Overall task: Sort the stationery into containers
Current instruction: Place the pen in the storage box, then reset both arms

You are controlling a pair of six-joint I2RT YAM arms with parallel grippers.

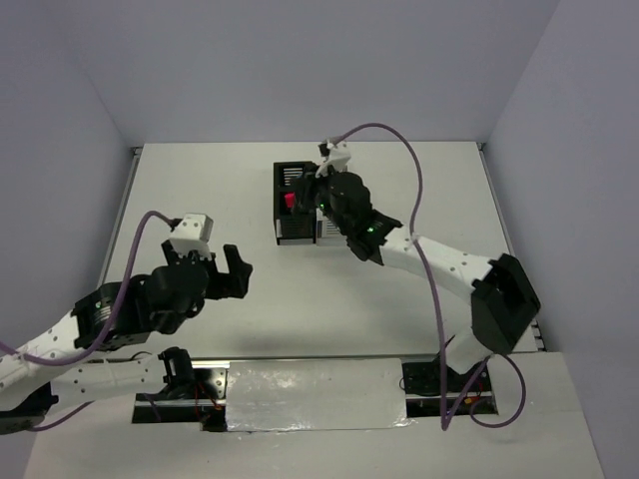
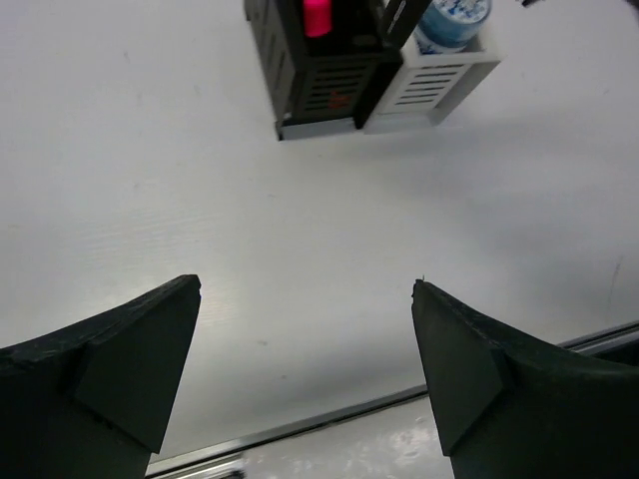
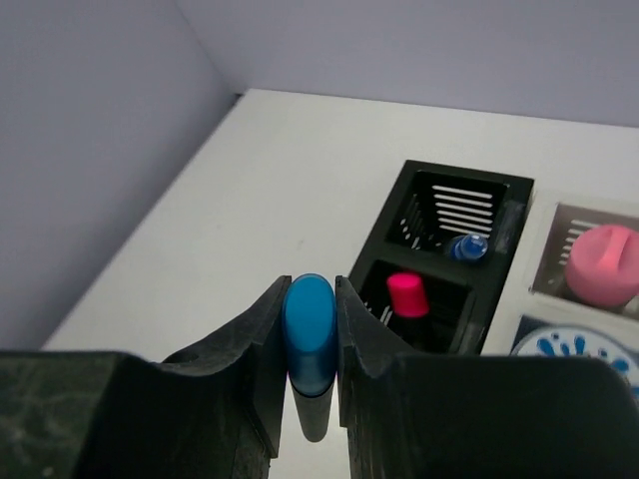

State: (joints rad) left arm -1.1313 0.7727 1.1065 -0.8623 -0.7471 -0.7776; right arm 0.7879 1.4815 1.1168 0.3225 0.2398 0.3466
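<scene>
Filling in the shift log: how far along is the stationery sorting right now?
Done: a pink-ended highlighter and a blue-capped item stand in the black organiser; a pink tube and a blue roll sit in the white organiser. In hand: the right gripper clamps a blue-ended highlighter close to the black organiser. Left: dropping it in. The left gripper is open and empty.

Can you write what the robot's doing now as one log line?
left tool: open, empty | right tool: shut on blue highlighter | black organiser: pink highlighter inside
</scene>
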